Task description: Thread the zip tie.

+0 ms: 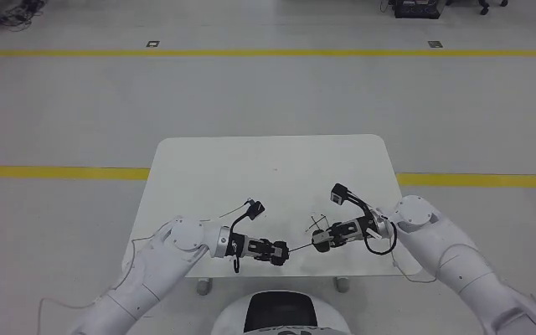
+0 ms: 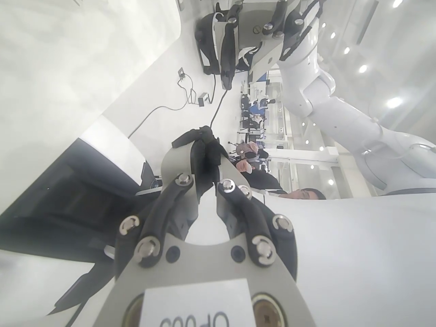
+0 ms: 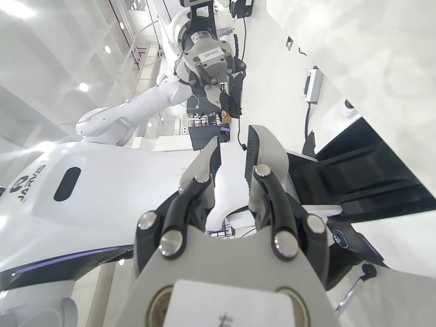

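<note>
Gripping one end of the zip tie (image 1: 299, 244), the left claw (image 1: 276, 250) is clamped shut over the worktop (image 1: 251, 167). The strap spans rightward to the right claw (image 1: 321, 241), whose jaws stand parted around its free end, presumably to receive it.

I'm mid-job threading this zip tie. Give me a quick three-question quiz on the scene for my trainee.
1. True or false: the right pincer is shut on the zip tie.
2. Which one grips the zip tie? A) the left pincer B) the right pincer C) neither
3. Fill in: both pincers are above the near part of the white ____.
Key: 1 false, its jaws stand apart; 2 A; 3 table.
</note>
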